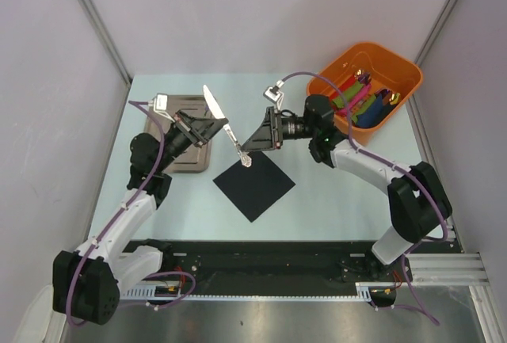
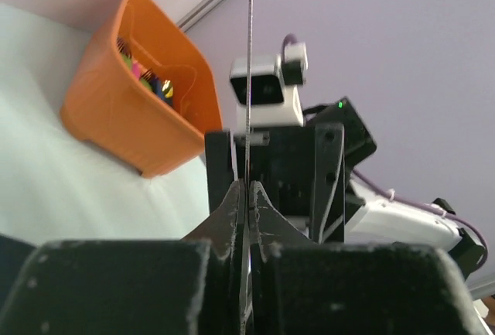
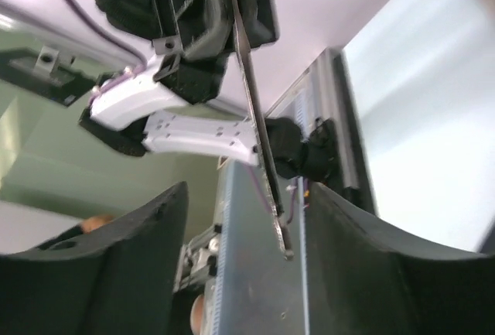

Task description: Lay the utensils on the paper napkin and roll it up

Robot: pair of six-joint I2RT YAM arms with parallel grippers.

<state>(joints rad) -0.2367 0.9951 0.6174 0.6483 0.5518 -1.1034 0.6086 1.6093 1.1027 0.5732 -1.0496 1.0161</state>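
Utensil (image 1: 211, 101) in left claw (image 1: 223, 126), right claw (image 1: 249, 146) parted

No text, label, brand, number or sign can be read in any of the three views.

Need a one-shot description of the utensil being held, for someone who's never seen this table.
Start at the black paper napkin mid-table; just above its far corner a slim metal utensil slants in the air, pinched by the left gripper. Unlike the coloured rolls in the orange bin at far right, it is bare and unwrapped.
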